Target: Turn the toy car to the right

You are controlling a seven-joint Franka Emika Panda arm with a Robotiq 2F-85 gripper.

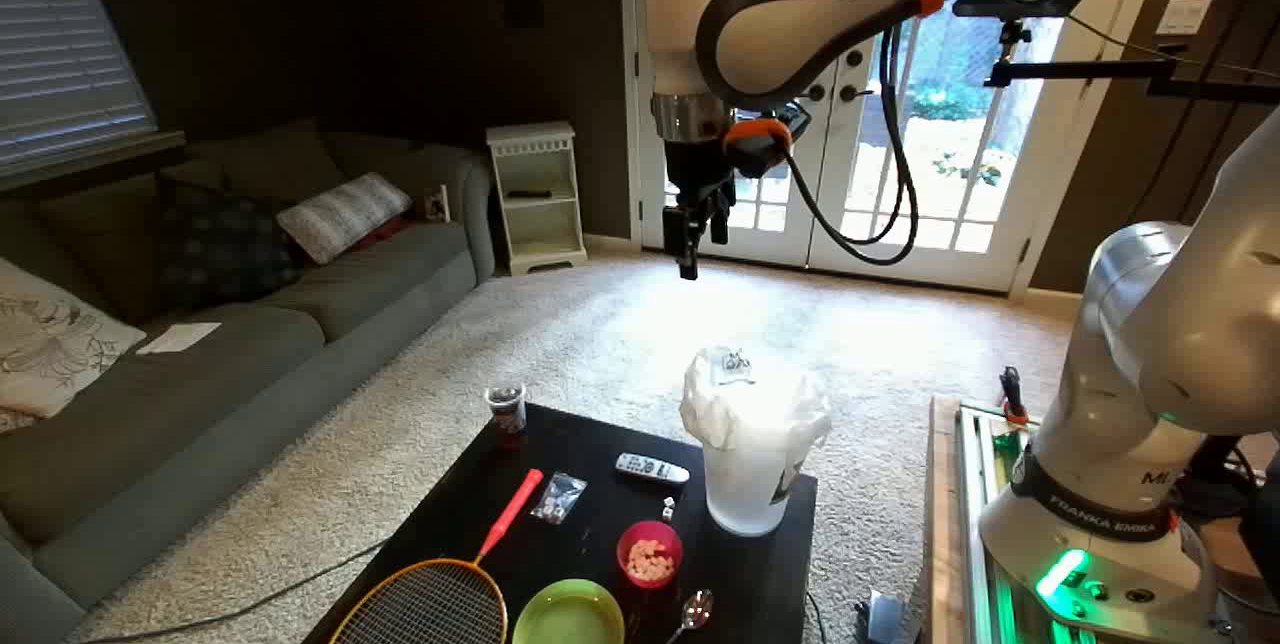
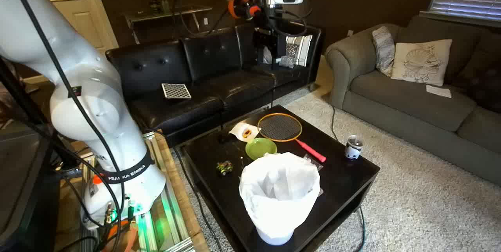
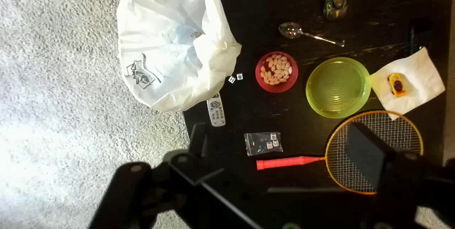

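The green toy car (image 3: 336, 4) and yellow toy car (image 3: 397, 85) lie well below the wide-parted jaws, to 1 side.

One toy car (image 3: 396, 85) is yellow with a dark middle, a second toy car (image 3: 336, 4) green and yellow, and the gripper (image 1: 704, 255) black. The racket (image 2: 280, 127) has an orange-yellow rim, criss-cross mesh and pinkish-red handle, while the plate (image 3: 337, 87) is lime green, the bowl (image 3: 279, 88) pink and the table (image 3: 256, 12) black. The bin bag (image 3: 160, 8) is white with black print, and a cream cushion (image 2: 422, 61) carries a dark line drawing.
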